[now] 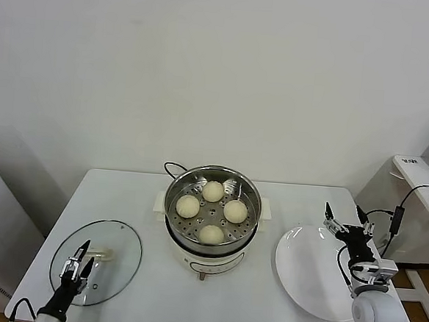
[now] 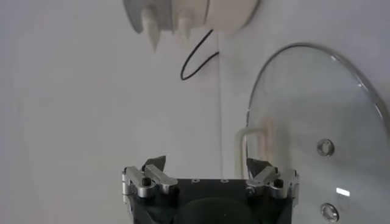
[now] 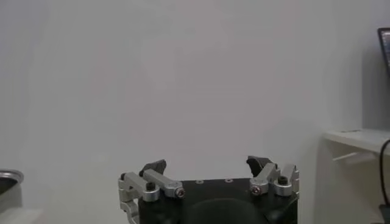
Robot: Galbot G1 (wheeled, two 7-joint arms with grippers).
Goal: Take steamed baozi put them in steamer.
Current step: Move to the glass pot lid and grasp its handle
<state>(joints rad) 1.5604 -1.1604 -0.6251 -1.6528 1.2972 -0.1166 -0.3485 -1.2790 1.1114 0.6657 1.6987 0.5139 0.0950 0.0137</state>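
Lid of glass lay flat on the tabletop under your left hand, jaws wide and empty. Centre, the steamer already held all four baozi; they looked soft, light, best cupped gently around the sides. Your right hand hovered wide over the bare plate.

baozi: 4 | steamer: 1 | glass lid: 1 | plate: 1

Shiny perforated steel steamer, smooth matt dough baozi, clear glossy glass lid, glossy white plate, matt white surface
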